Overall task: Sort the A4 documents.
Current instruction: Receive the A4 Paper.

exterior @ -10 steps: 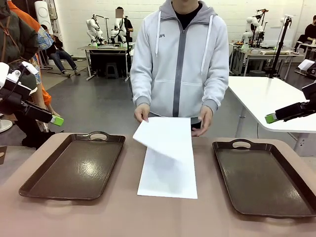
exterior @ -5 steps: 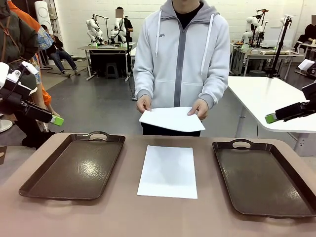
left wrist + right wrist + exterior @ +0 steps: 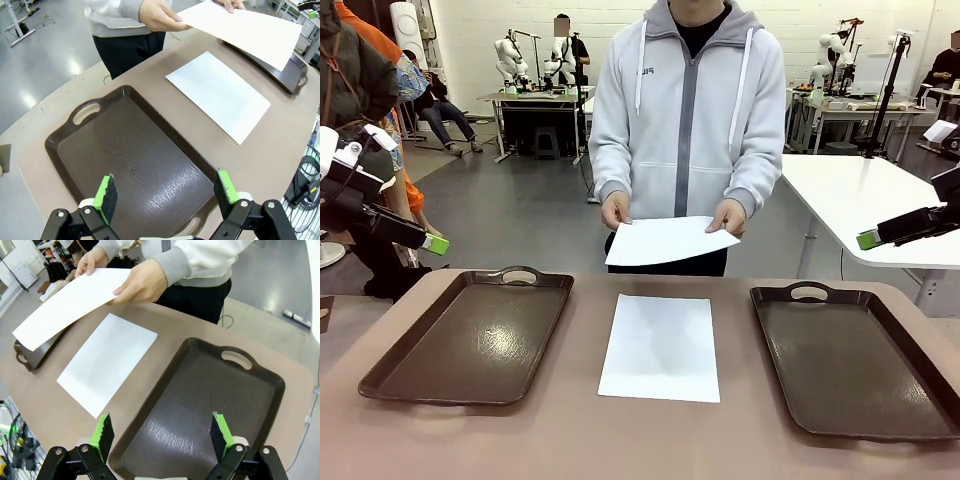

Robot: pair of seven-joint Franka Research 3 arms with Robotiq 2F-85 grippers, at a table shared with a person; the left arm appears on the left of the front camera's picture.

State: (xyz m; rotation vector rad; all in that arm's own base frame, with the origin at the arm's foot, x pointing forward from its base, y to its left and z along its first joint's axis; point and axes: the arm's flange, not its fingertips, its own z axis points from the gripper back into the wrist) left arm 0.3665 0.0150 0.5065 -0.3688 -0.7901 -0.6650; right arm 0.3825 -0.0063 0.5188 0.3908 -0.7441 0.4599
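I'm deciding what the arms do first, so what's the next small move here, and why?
Probably lower the left gripper, open near the left tray, toward the near edge of the flat sheet beside it. The person's hands hold the other sheet above the far edge, so the near side looks free.

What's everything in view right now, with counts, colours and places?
Thin rectangular paper sheets: two, white; flat sheet on the table between the trays, held sheet above the far edge.
Rectangular handled trays: two, dark brown; left tray, right tray, flanking the flat sheet.
Table: one, tan; beneath everything.
Person's hands: two; gripping the held sheet's ends.
Grippers: two, black, green pads; left gripper, right gripper, both open, raised at the table's sides.
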